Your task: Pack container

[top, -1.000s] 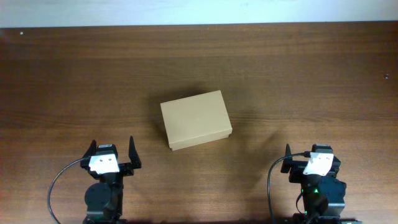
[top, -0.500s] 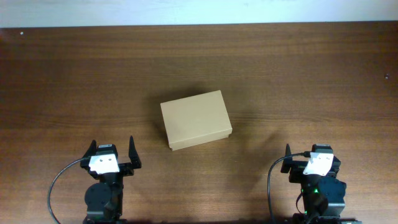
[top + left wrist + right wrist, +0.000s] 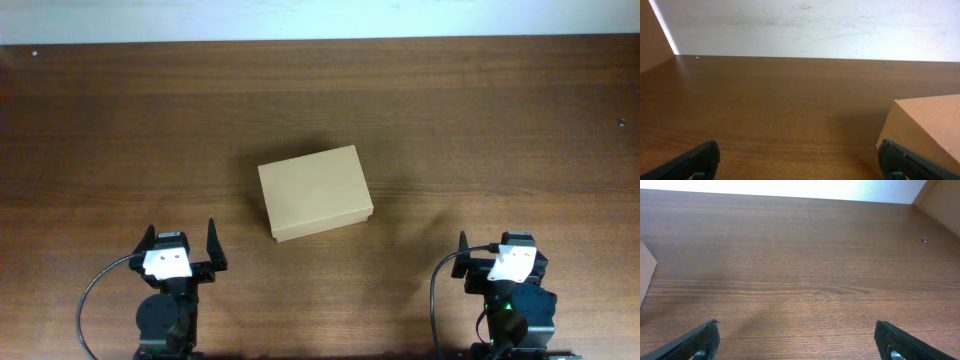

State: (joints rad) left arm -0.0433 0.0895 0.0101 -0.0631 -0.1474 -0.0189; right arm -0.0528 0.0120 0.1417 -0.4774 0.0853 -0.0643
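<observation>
The container, a plain brown cardboard box (image 3: 315, 193) with its lid shut, sits near the middle of the wooden table. In the left wrist view its corner (image 3: 927, 130) shows at the right. In the right wrist view only a sliver of it (image 3: 646, 277) shows at the left edge. My left gripper (image 3: 181, 243) is open and empty at the front left, short of the box; its fingertips frame bare wood (image 3: 797, 159). My right gripper (image 3: 503, 252) is open and empty at the front right (image 3: 797, 339). No other items to pack are in view.
The dark wooden table (image 3: 480, 120) ends at a white wall at the back (image 3: 815, 25). A small speck or screw (image 3: 925, 240) lies on the wood at the far right. Cables run from both arm bases at the front edge.
</observation>
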